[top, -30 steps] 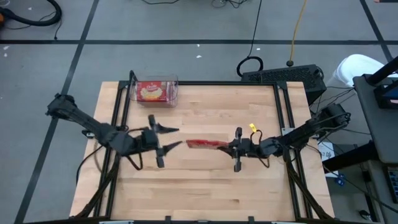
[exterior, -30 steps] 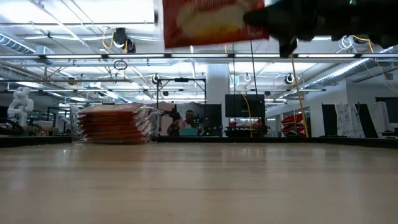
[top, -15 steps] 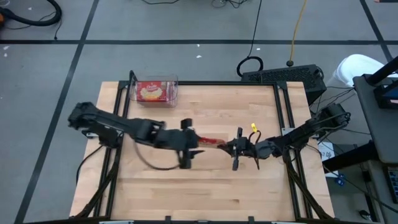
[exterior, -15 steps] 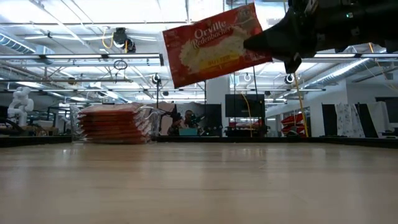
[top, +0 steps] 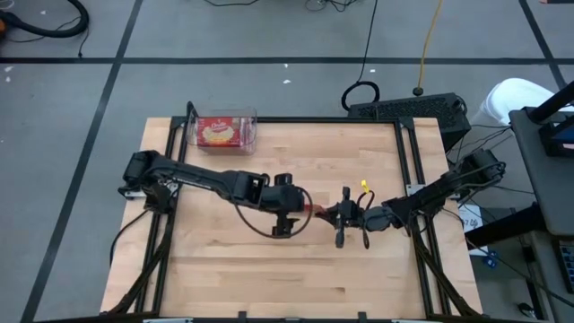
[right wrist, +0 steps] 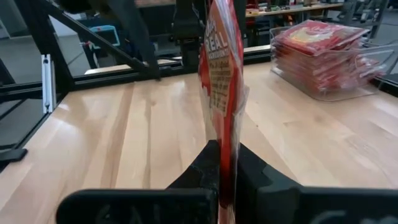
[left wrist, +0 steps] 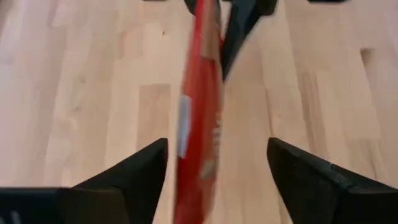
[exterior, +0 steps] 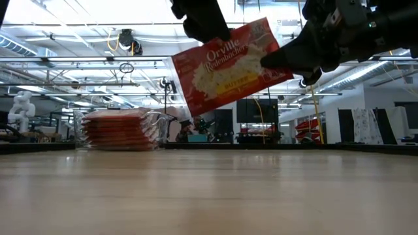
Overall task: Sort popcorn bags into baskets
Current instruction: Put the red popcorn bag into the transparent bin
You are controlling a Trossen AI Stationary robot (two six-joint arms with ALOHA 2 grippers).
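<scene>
The right end effector [exterior: 277,62] pinches one edge of a red bag [exterior: 228,64] and holds it on edge, up in the air over the tabletop [top: 296,260]. The left end effector [left wrist: 217,165] is open wide, one finger on each side of the bag's free end, not touching. The bag looks light, flat and a bit floppy (likely slick too), so grip its edge firmly. The bin [top: 247,136], stacked with bags [top: 218,132], sits far from both.
</scene>
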